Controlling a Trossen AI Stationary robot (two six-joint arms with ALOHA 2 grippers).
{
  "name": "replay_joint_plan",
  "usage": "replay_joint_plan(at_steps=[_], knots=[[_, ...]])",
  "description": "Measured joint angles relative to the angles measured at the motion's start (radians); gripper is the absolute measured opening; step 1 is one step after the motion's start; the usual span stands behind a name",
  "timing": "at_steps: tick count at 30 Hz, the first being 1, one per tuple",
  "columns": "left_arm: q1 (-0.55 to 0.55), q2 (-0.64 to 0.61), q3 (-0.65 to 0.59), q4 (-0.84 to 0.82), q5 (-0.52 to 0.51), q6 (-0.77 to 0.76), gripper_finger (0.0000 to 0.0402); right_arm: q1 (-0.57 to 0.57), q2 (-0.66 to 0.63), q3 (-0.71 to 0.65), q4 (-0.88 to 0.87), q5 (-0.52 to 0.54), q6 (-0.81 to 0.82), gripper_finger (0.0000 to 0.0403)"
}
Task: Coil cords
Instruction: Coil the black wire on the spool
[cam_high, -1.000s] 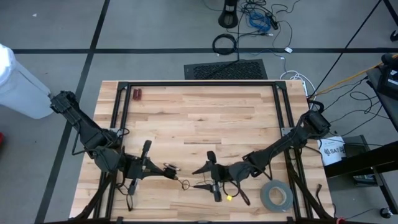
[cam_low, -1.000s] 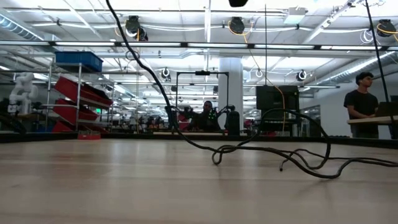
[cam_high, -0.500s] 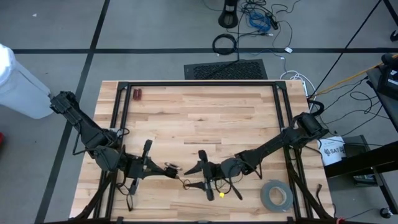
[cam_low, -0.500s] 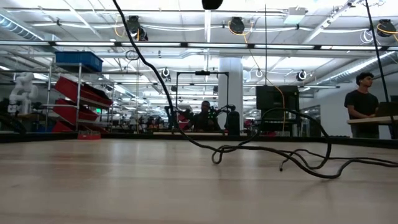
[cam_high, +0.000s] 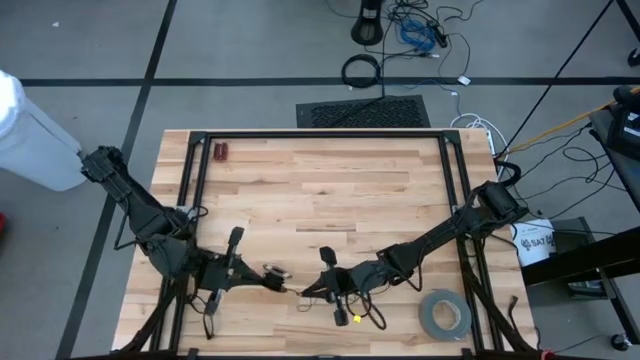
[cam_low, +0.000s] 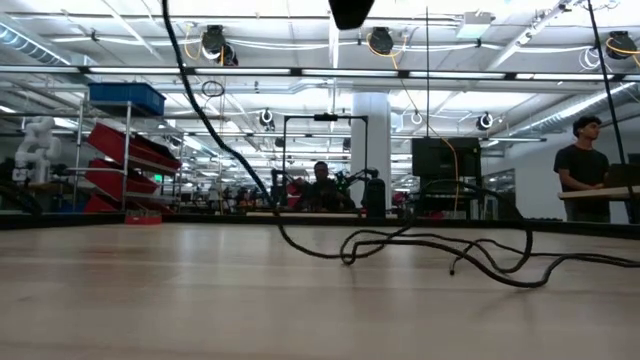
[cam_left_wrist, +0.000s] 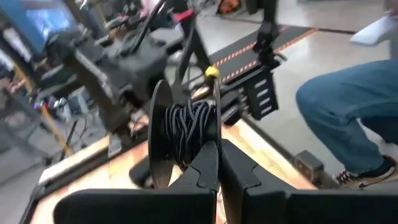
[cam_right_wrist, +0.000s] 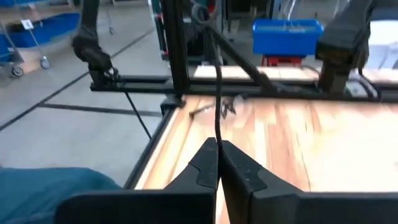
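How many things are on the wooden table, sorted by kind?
Thin black cord: 1
Grey tape roll: 1
Small red thing near the far left corner: 1
Total: 3

Dark arms, blk tapered fingers (cam_right_wrist: 208, 165).

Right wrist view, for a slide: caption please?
Right pincer shut on the thin black cord, which rises taut above the wooden table.
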Motion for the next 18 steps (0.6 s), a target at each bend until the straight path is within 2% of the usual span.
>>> replay_joint_plan(at_steps=[10,18], knots=[[-0.083,0.001,-0.001,0.111,0.036,0.145,0.0003,-0.001,0.000,0.002,-0.070,0.006,0.015,0.0001],[-0.108,0.001,-0.002,0.133,0.040,0.153,0.0003,-0.003,-0.005,0.002,-0.073,0.031,0.005,0.0000]])
